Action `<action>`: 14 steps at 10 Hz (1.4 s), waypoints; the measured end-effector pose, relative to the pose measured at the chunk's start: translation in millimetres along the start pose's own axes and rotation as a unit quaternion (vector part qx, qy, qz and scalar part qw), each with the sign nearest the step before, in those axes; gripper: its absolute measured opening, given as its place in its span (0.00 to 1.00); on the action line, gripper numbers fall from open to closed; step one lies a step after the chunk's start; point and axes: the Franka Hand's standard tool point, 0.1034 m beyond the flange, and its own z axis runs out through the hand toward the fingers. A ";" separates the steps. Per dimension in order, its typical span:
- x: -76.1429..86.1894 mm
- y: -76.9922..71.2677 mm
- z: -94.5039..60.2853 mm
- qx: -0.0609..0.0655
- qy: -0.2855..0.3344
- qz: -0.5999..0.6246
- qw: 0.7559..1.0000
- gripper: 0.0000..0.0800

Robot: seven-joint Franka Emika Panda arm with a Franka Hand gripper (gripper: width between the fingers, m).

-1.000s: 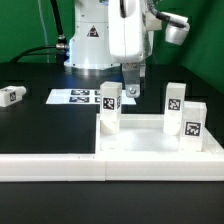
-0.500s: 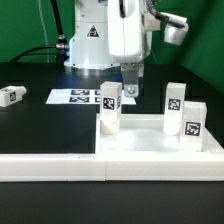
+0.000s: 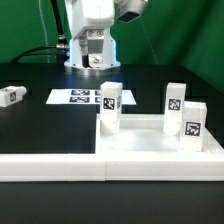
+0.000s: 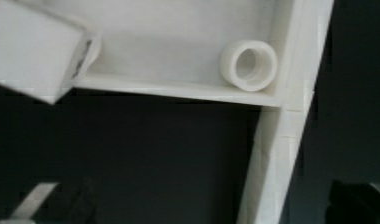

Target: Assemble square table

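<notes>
The white square table top (image 3: 150,138) lies rim up at the exterior view's right. Three tagged white legs stand upright on it: one at its left corner (image 3: 110,108), two at the right (image 3: 174,103) (image 3: 193,122). A loose leg (image 3: 12,95) lies on the black table at the far left. The arm is raised, and the gripper shows in the frame's upper middle. In the wrist view my gripper (image 4: 205,206) hangs open and empty high above the top's rim (image 4: 285,150), an empty round socket (image 4: 254,65) and a leg (image 4: 36,60).
The marker board (image 3: 78,97) lies flat on the black table behind the table top. A long white fence (image 3: 50,166) runs along the front edge. The robot's base (image 3: 90,35) stands at the back, with green backdrop behind it.
The gripper, which hung low just behind the left leg, has risen but is still in the exterior view. The legs and table top have not moved.
</notes>
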 end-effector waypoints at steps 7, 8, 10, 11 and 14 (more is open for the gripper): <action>51.0 62.7 2.4 -0.017 -0.012 -0.323 0.946 0.81; 65.6 86.7 4.3 -0.026 -0.019 -0.353 0.935 0.81; 83.7 113.3 8.6 -0.035 -0.017 -0.405 0.914 0.81; 83.1 113.5 8.8 -0.037 -0.018 -0.423 0.905 0.81; 81.5 115.4 9.4 -0.040 -0.033 -0.419 0.907 0.81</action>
